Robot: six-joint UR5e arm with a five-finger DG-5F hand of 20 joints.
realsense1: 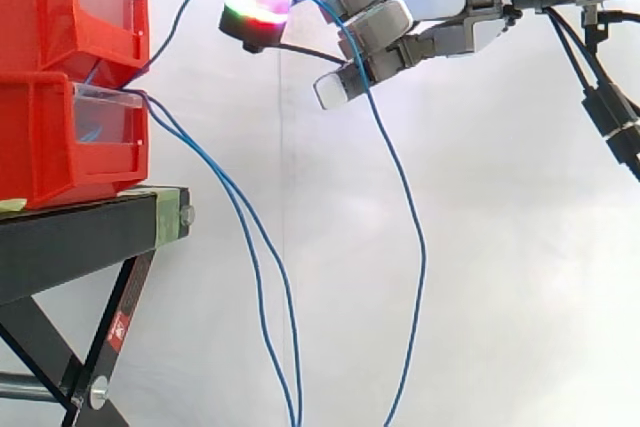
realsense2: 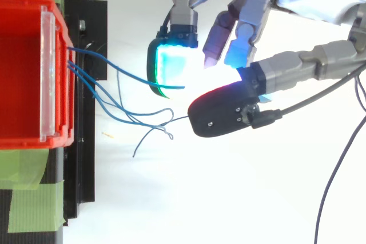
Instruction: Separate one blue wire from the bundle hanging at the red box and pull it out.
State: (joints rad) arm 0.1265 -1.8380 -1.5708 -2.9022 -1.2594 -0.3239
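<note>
Grip: grey robot hand [realsense1: 400, 42] clenched round one thin blue wire [realsense1: 423, 257]. Other blue wires [realsense1: 294, 397] hanging off front edge of red plastic bin [realsense1: 60, 137].

Red bins [realsense1: 40, 147] are topping a black stand [realsense1: 70, 242] patched with green tape [realsense2: 28, 210]; blue wires [realsense1: 423, 247] are showing; the grey hand's [realsense1: 450, 37] pads [realsense2: 171, 61] are glowing cyan, green and red.

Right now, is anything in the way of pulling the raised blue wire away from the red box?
Nothing visible. The raised blue wire arcs from the red box across the hand and hangs free below it. The other two blue wires hang apart from it, nearer the black stand.
</note>
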